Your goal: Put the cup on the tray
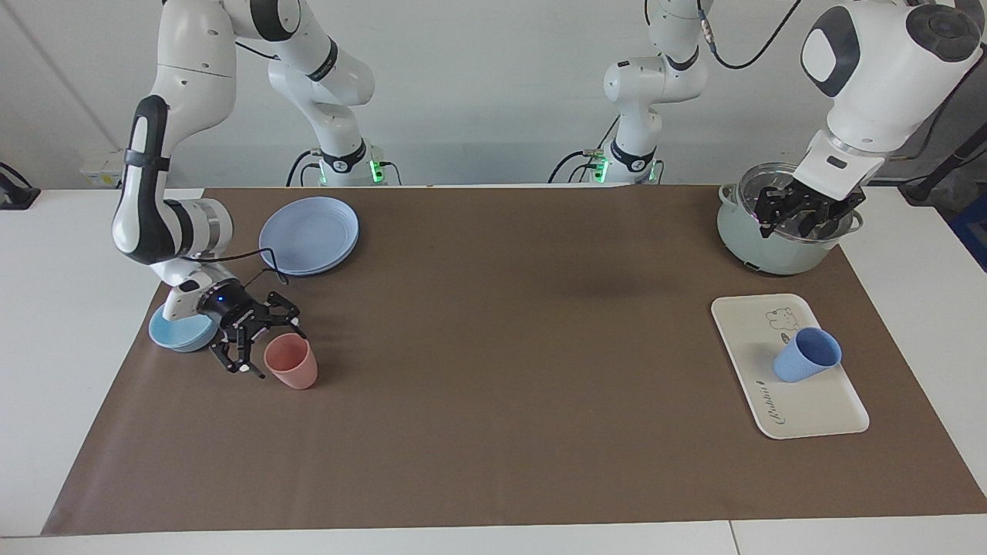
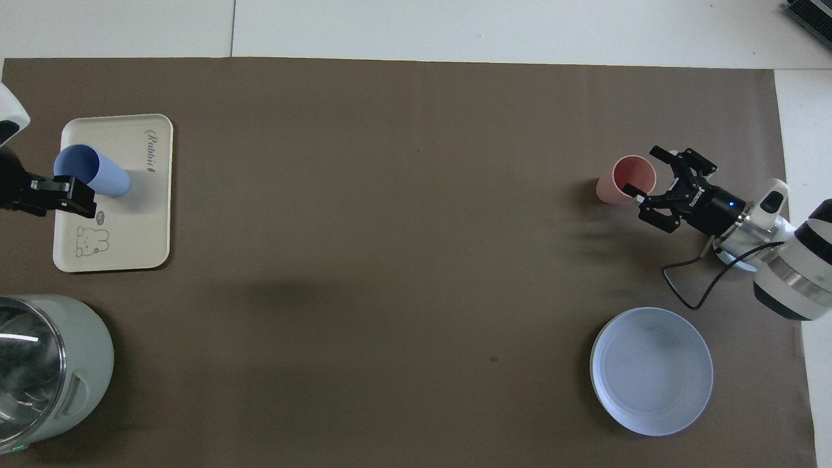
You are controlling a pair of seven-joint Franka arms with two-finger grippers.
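The right gripper and its arm cover part of the bowl; overhead, only a sliver of that bowl shows beside the wrist. The pot is cut by the overhead picture's edge. The left gripper hides part of the pot's rim.

tray lettering "Rabbit" (cursive), bear drawing

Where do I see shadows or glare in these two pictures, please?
Overhead view: bright glare streaks on the pot's glass lid; the cup throws a soft shadow on the tray; faint streaked shadows lie on the mat beside the pink cup. Facing view: one broad soft shadow lies mid-mat; no strong glare on the table things.
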